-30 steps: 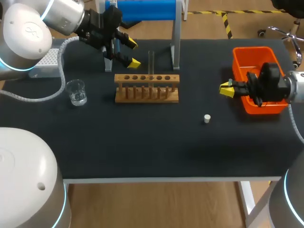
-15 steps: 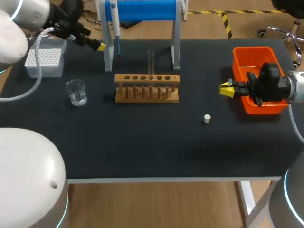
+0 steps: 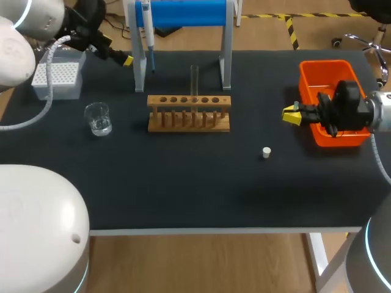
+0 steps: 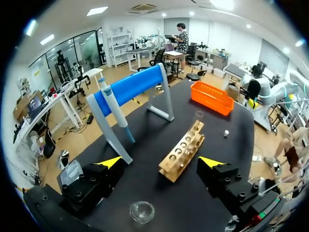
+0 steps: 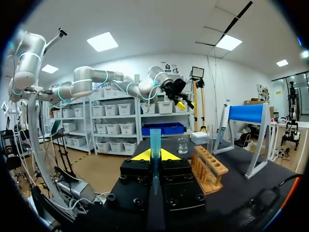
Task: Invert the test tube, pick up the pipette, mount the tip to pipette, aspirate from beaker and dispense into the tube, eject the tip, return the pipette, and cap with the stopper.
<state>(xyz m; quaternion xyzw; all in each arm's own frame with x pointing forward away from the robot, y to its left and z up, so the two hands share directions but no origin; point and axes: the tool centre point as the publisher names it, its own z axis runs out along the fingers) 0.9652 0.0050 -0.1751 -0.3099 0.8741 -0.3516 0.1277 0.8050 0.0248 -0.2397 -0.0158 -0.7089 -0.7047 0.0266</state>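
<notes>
Overhead, your left arm comes in from the far left corner. The left gripper (image 3: 124, 58) hangs near the table's back edge, between the white tip box (image 3: 58, 78) and the left post of the blue stand (image 3: 183, 12). Seen from the left wrist, its 2 fingers are spread wide with nothing between them. They look down across the glass beaker (image 4: 142, 211) and along the wooden rack (image 4: 183, 150).

The pipette (image 3: 146, 27) hangs on the stand's left post. 1 test tube (image 3: 194, 79) stands upright in the rack, near its middle.

Your right arm comes in level from the right side, and the right gripper (image 3: 292, 114) points toward the table's middle. It sits just in front of the left wall of the orange bin (image 3: 305, 76). Its yellow tips are closed on a teal pipette tip (image 5: 154, 142), which stands upright between them.

A wide stretch of dark table (image 3: 183, 183) lies between the rack and the right gripper. The white stopper (image 3: 266, 152) rests there, well apart from both. The bin sits close to the table's right edge and the tip box close to its left edge.
</notes>
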